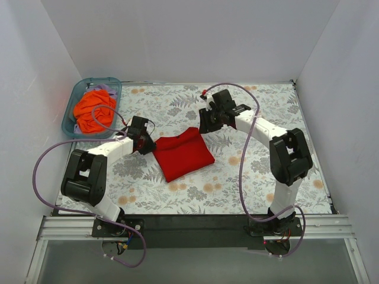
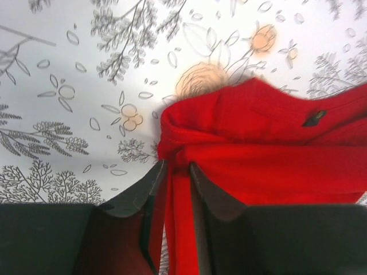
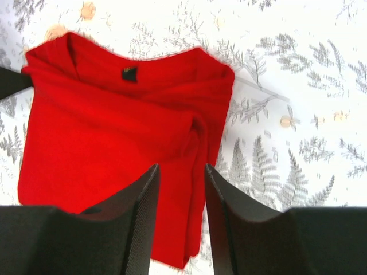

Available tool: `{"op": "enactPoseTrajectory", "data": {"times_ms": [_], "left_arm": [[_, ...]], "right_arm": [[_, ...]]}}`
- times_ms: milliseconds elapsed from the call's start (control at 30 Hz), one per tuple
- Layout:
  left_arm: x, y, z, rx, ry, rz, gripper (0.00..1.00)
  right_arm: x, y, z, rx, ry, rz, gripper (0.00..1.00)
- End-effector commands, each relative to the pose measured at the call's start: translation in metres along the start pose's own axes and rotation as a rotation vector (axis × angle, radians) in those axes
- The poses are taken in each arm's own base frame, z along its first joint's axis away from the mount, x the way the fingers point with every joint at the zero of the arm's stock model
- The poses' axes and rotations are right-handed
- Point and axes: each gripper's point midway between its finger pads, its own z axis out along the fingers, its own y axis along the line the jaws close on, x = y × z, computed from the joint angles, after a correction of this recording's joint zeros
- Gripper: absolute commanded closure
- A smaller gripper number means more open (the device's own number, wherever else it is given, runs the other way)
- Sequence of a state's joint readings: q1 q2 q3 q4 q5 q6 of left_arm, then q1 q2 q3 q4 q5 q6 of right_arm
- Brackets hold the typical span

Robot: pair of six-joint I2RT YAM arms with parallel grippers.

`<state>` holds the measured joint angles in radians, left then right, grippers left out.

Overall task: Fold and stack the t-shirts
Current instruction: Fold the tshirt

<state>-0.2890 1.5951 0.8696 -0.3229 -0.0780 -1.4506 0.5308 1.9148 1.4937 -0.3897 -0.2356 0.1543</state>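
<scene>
Two-arm rig with one shirt part-folded. The red tee (image 1: 185, 155) lies mid-counter (image 1: 207, 198) as a compact, slightly skewed rectangle, its neck label (image 3: 129, 73) facing up. That suggests body and sleeves are already turned in.

The left gripper (image 2: 176, 166) sits low at the tee's left corner. Its jaws are drawn narrow on a bunched fold of red cloth that runs down between the fingers (image 2: 146, 192). Held this way, the corner can be lifted or pulled over without the layers sliding apart.

The right gripper (image 3: 181, 169) is over the tee's far right edge. Its jaws are parted by a modest gap, through which flat cloth shows, and nothing appears clamped. Judged from this, it has just let go of the opposite corner and is rising clear.

The orange tee (image 1: 92, 111) is crumpled in the teal bin (image 1: 70, 112) at the far left corner, well apart from the red one and not yet folded.

The task is judged about half-way on the first shirt. Risk: the thick pinched bundle may drag the lower layers and undo the shape.
</scene>
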Motion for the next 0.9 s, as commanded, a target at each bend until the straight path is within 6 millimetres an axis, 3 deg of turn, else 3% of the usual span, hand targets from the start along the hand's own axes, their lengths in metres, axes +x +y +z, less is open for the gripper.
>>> {"op": "enactPoseTrajectory", "data": {"times_ms": [0, 33, 133, 167, 233, 267, 300, 367, 500, 567, 600, 633, 700, 733, 867], "left_arm": [[-0.040, -0.019, -0.019, 0.040, -0.124, 0.037, 0.78], [-0.043, -0.021, -0.021, 0.045, -0.134, 0.044, 0.75], [-0.049, -0.032, -0.025, 0.083, -0.143, 0.069, 0.55], [-0.052, -0.037, -0.033, 0.108, -0.156, 0.070, 0.43], [-0.051, -0.041, -0.044, 0.142, -0.170, 0.080, 0.35], [-0.050, -0.043, -0.050, 0.159, -0.179, 0.084, 0.33], [-0.047, -0.046, -0.063, 0.195, -0.194, 0.089, 0.32], [-0.039, -0.048, -0.073, 0.230, -0.192, 0.085, 0.33], [-0.009, -0.065, -0.084, 0.342, -0.151, 0.117, 0.50], [0.010, -0.066, -0.074, 0.374, -0.085, 0.119, 0.61], [0.010, -0.070, -0.070, 0.385, -0.081, 0.115, 0.64], [0.015, -0.066, -0.055, 0.357, -0.055, 0.113, 0.68], [0.008, -0.070, -0.042, 0.346, -0.066, 0.091, 0.72], [0.010, -0.068, -0.029, 0.328, -0.046, 0.078, 0.75], [-0.012, -0.065, 0.000, 0.316, -0.032, -0.021, 0.79]], "right_arm": [[-0.017, 0.015, -0.023, -0.049, -0.132, 0.005, 0.56], [-0.025, 0.022, -0.031, -0.077, -0.185, -0.008, 0.55], [-0.021, 0.045, -0.035, -0.220, -0.231, -0.020, 0.53], [-0.017, 0.059, -0.037, -0.304, -0.223, -0.031, 0.50], [-0.008, 0.070, -0.034, -0.391, -0.209, -0.021, 0.32], [-0.008, 0.080, -0.036, -0.463, -0.218, -0.034, 0.08], [-0.005, 0.084, -0.035, -0.491, -0.216, -0.030, 0.02], [0.001, 0.088, -0.029, -0.539, -0.196, -0.021, 0.02], [0.003, 0.093, -0.017, -0.603, -0.174, -0.011, 0.02], [0.007, 0.092, -0.005, -0.629, -0.144, 0.006, 0.02], [-0.001, 0.093, -0.003, -0.638, -0.156, -0.004, 0.02], [0.004, 0.089, 0.009, -0.641, -0.134, 0.011, 0.02], [-0.007, 0.090, 0.014, -0.669, -0.148, 0.010, 0.02], [-0.003, 0.086, 0.026, -0.674, -0.128, 0.031, 0.02], [-0.020, 0.072, 0.044, -0.704, -0.150, 0.073, 0.02]]}}
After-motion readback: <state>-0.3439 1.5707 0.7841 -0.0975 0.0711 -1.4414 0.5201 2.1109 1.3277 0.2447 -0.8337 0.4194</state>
